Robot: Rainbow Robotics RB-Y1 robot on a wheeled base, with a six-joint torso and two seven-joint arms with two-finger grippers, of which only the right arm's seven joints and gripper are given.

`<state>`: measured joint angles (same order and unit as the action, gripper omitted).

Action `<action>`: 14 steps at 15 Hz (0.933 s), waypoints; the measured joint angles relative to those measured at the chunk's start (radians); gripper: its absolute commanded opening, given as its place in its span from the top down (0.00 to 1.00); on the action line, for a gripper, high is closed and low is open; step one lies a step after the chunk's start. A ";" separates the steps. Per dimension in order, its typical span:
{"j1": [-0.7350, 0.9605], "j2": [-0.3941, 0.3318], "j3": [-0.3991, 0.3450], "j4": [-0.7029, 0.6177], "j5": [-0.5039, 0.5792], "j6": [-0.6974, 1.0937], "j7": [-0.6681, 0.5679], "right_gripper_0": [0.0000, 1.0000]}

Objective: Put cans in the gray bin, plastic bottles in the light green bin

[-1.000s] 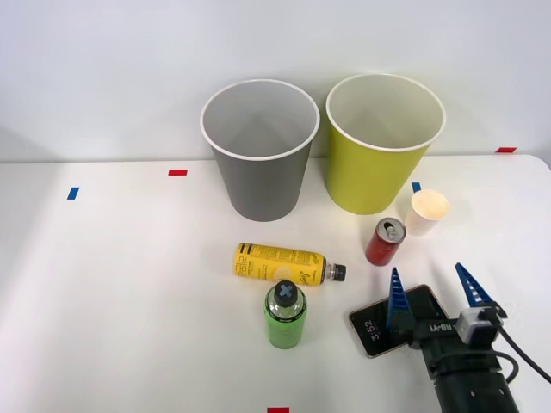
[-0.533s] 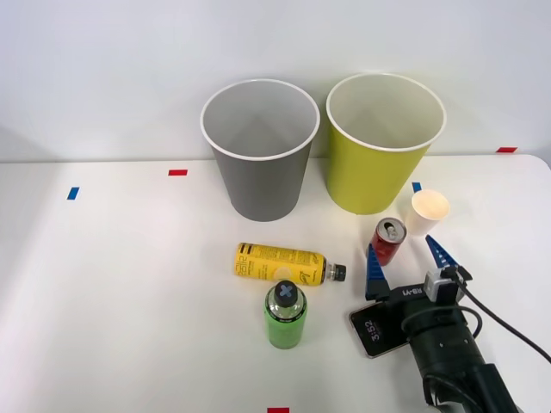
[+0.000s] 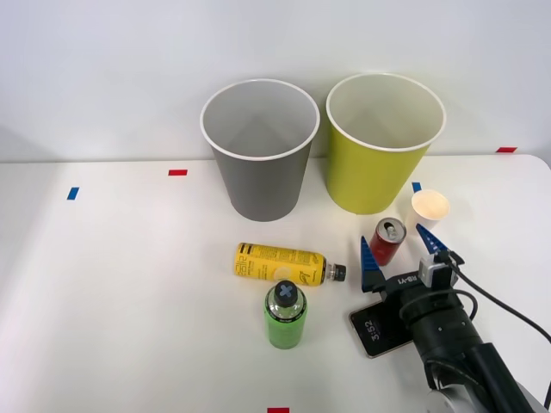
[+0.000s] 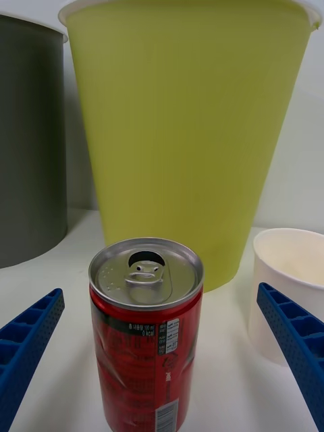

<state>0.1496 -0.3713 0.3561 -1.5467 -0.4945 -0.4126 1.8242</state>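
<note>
Front view, left to right. White surface [image 3: 120, 284] carries small blue and red tape marks along its far part and one red mark at the near edge.

Gray bin [image 3: 260, 151] stands upright at the far centre, mouth open, nothing visible inside. Near of it, the yellow-label bottle [image 3: 281, 264] lies on its side, black cap pointing right. Just near of that, the green bottle [image 3: 285, 316] stands upright, dark cap with a cross on top; it sits close to the yellow one, contact not clear.

Light green bin [image 3: 384, 142] stands upright just right of the gray bin, rims close but apart. Nothing visible inside.

Red can [image 3: 386, 241] stands upright on the surface, near and slightly right of the light green bin, silver top and pull tab facing up. White paper cup [image 3: 429, 211] stands just right and far of the can, apart from it.

My tool [image 3: 397, 246] comes in from the near right, wide open, holding nothing. One blue finger sits left of the can, the other right of it, so the can stands between them; neither touches it. A phone-like device [image 3: 377, 329] with a lit display lies on the surface under my wrist.

Wrist view: can [image 4: 146, 334] centred between my fingers [image 4: 27, 344], gaps on both sides; light green bin [image 4: 185, 128] behind it, gray bin [image 4: 30, 142] and cup [image 4: 287, 290] to either side.
</note>
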 measured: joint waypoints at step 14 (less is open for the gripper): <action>-0.038 -0.032 0.015 0.000 -0.015 0.052 -0.002 0.00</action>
<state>0.1117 -0.4034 0.3710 -1.5464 -0.5096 -0.3611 1.8218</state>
